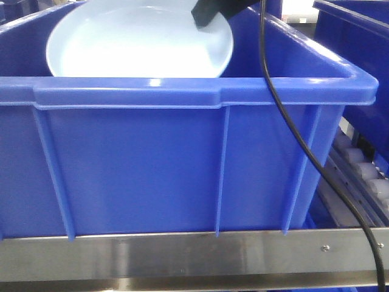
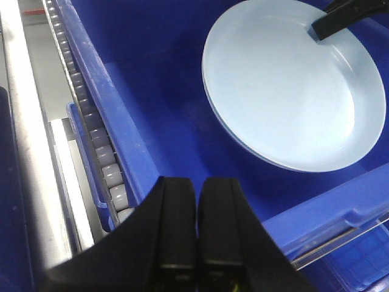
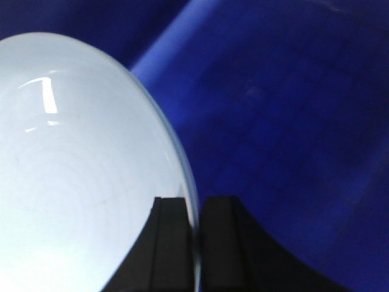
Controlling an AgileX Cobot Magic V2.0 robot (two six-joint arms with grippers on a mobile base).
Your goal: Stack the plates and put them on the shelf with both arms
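Note:
A pale bluish-white plate [image 1: 140, 45] sits tilted inside the blue crate [image 1: 182, 164], its face turned toward the front camera. In the left wrist view the plate [image 2: 285, 91] shows a second rim just under its lower left edge, like another plate beneath it. My right gripper [image 3: 196, 204] is shut on the plate's [image 3: 79, 170] rim, one finger on each side. It also shows as a dark tip in the front view, right gripper [image 1: 209, 15]. My left gripper [image 2: 197, 182] is shut and holds nothing, hovering over the crate's left inner side, well apart from the plate.
The crate stands on the shelf, whose steel front rail [image 1: 182, 255] runs below it. White rollers [image 2: 103, 164] line the crate's left side, and more rollers [image 1: 364, 170] the right. A black cable [image 1: 285, 121] hangs across the crate's front right. Another blue crate [image 1: 358, 36] stands at the right.

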